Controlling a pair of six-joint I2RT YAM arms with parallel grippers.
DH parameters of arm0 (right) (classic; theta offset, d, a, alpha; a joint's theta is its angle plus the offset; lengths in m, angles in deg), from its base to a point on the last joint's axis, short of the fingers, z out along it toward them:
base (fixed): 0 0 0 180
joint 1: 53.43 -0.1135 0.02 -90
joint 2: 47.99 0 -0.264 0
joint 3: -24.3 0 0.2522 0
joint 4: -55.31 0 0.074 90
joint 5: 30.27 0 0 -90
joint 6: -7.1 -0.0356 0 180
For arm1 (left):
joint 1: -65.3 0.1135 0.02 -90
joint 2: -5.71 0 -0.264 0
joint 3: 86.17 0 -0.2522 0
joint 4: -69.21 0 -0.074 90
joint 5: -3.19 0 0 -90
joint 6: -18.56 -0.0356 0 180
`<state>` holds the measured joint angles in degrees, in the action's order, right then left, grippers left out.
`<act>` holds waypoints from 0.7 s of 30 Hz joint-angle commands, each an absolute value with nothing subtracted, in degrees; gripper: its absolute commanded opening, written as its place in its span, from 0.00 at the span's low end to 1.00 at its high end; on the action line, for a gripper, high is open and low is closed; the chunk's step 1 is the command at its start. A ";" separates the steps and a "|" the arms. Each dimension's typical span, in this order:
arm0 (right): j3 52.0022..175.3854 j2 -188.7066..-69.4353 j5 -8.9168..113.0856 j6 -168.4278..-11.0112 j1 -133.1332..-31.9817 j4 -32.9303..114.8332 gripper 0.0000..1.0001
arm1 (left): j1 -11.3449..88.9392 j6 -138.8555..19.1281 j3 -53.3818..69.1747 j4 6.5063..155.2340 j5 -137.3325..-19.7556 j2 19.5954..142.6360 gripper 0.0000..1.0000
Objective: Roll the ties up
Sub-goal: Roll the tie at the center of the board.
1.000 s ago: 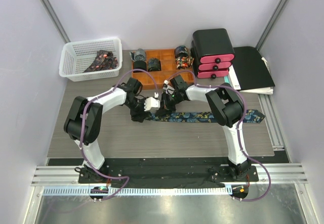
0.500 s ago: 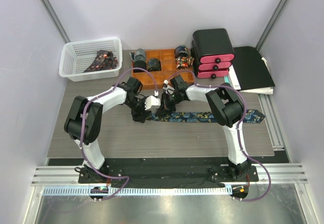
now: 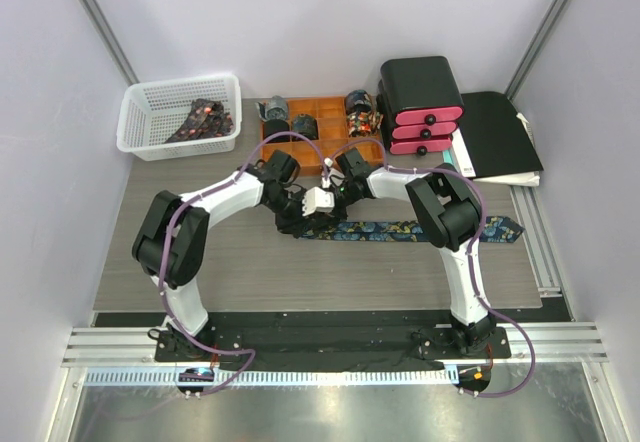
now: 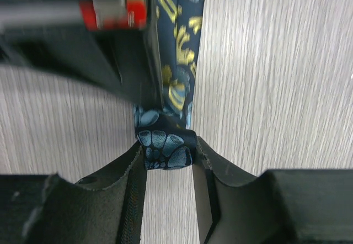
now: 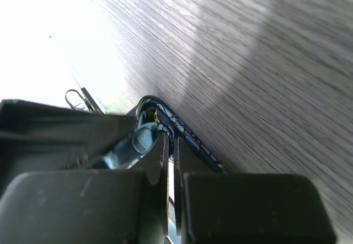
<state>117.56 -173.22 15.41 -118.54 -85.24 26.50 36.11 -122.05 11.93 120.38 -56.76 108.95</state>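
Note:
A dark navy tie with teal and gold patterns (image 3: 400, 230) lies flat across the table's middle, its wide pointed end at the right. Its left end is folded into a small roll (image 4: 164, 144). My left gripper (image 3: 305, 220) is closing on that rolled end, one pad on either side. My right gripper (image 3: 325, 207) meets it from the right, its jaws nearly closed on the tie's layers (image 5: 165, 123). Several finished rolls (image 3: 276, 110) sit in the orange tray (image 3: 322, 152). More ties (image 3: 203, 120) lie in the white basket (image 3: 137, 122).
A black and pink drawer unit (image 3: 420, 102) stands at the back right, next to a black folder (image 3: 498, 132). The orange tray lies just behind both grippers. Metal rails run along the right table edge.
My left gripper has moved right, from the tie's left tip in toward my right gripper, and its wrist has turned. The right arm has barely moved.

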 commanded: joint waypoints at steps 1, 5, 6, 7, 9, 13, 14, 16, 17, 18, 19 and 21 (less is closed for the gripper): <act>118.39 -175.34 19.56 -118.15 -85.86 27.57 0.01 | 33.57 -118.21 9.67 116.99 -55.60 110.29 0.36; 117.69 -174.91 18.16 -119.64 -85.86 29.50 0.01 | 31.55 -115.30 7.65 116.46 -60.52 113.45 0.35; 117.51 -174.90 17.81 -120.17 -85.78 29.94 0.01 | 31.20 -114.87 7.47 116.37 -60.96 113.72 0.35; 117.34 -174.56 17.11 -120.52 -85.86 30.38 0.01 | 31.02 -114.51 7.21 116.63 -61.84 114.08 0.36; 116.81 -174.20 15.96 -122.01 -85.78 32.31 0.01 | 30.76 -113.90 5.54 118.56 -62.54 115.83 0.35; 115.67 -172.71 12.97 -125.53 -85.69 35.83 0.03 | 30.32 -112.66 4.48 120.41 -65.26 117.50 0.32; 115.49 -172.10 12.18 -126.31 -85.43 36.36 0.04 | 30.32 -112.66 4.65 121.46 -66.06 117.59 0.31; 115.23 -171.48 11.39 -127.11 -85.16 37.06 0.09 | 30.32 -112.40 5.88 121.91 -66.59 117.51 0.29; 114.88 -170.87 11.12 -127.46 -84.72 37.93 0.10 | 30.32 -112.40 6.41 122.00 -66.76 117.25 0.29; 114.88 -170.69 10.60 -127.99 -84.55 38.03 0.13 | 30.32 -112.31 7.28 121.74 -66.85 117.07 0.28; 114.88 -170.60 10.33 -128.08 -84.28 38.12 0.14 | 30.32 -112.05 8.77 121.65 -67.03 116.72 0.28; 114.88 -170.60 8.93 -129.56 -83.15 38.73 0.18 | 30.32 -112.05 10.01 121.47 -67.03 116.63 0.27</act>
